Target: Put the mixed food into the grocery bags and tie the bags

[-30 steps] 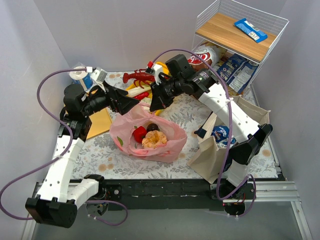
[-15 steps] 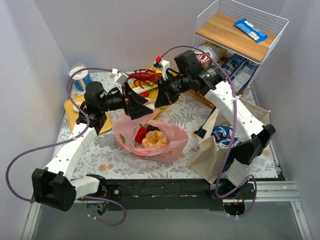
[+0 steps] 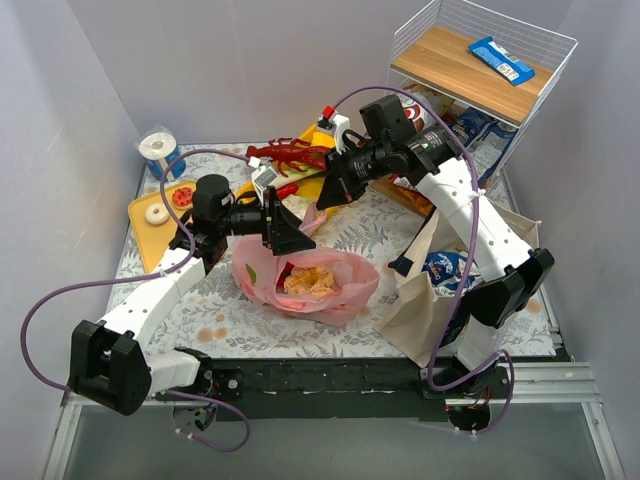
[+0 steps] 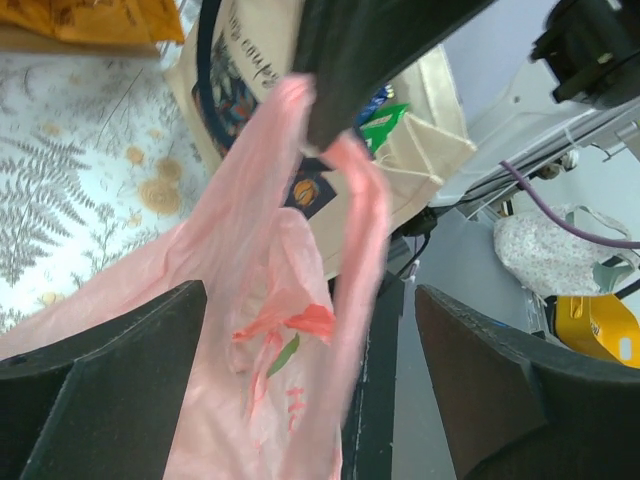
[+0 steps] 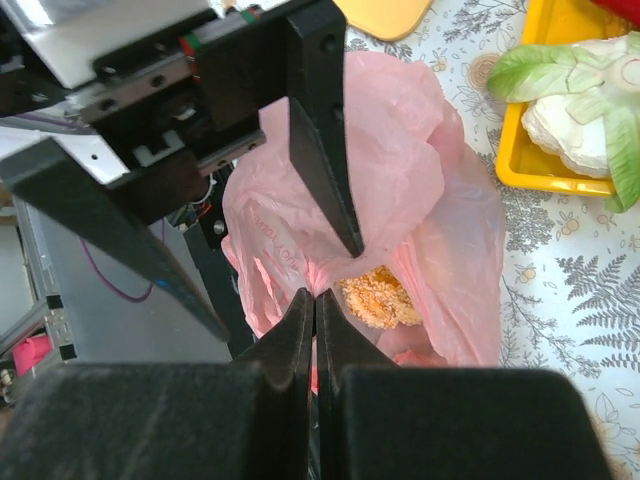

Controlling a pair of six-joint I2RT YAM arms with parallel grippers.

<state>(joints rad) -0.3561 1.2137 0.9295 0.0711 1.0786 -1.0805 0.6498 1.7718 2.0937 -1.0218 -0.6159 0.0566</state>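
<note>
The pink plastic bag (image 3: pixel 335 290) lies open mid-table with orange bread (image 3: pixel 308 282) inside. My right gripper (image 3: pixel 322 200) is shut on one of the bag's handles and holds it up; in the right wrist view the shut gripper (image 5: pixel 316 300) pinches pink film above the bread (image 5: pixel 378 297). My left gripper (image 3: pixel 292 232) is open next to that raised handle; in the left wrist view the pink bag (image 4: pixel 270 330) hangs between its spread fingers (image 4: pixel 100 390). The beige tote (image 3: pixel 430 300) stands at the right with a blue packet (image 3: pixel 440 268) inside.
A wire shelf (image 3: pixel 480 70) with snack packets (image 3: pixel 470 135) beneath stands at the back right. A red lobster toy (image 3: pixel 290 153) and a yellow tray (image 5: pixel 540 170) with a cabbage toy lie behind the bag. An orange tray (image 3: pixel 165 215) and a paper roll (image 3: pixel 160 150) are at the left.
My left arm has swung right and its open gripper now reaches around the raised handle. My right gripper has drawn the handle up and back a little.
</note>
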